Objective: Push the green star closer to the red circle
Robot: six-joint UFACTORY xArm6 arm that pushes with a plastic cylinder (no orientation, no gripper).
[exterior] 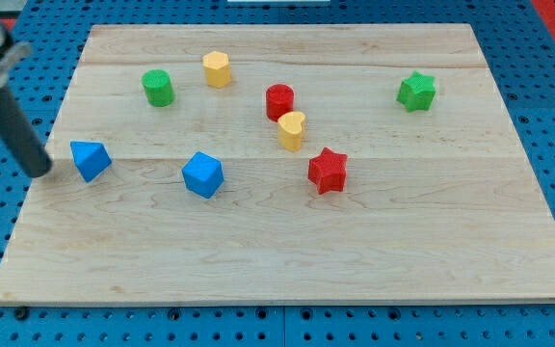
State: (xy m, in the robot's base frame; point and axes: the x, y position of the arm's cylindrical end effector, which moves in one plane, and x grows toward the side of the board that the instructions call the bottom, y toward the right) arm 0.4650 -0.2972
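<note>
The green star (416, 92) lies near the board's upper right. The red circle (279, 101) stands near the upper middle, well to the star's left. My tip (42, 172) rests at the board's left edge, just left of the blue triangular block (90, 159), far from the green star and the red circle.
A yellow heart-shaped block (292, 130) touches the red circle's lower right. A red star (328, 171) lies below it. A yellow hexagon (217, 69) and a green cylinder (158, 88) stand at upper left. A blue cube-like block (202, 174) sits mid-left on the wooden board (287, 260).
</note>
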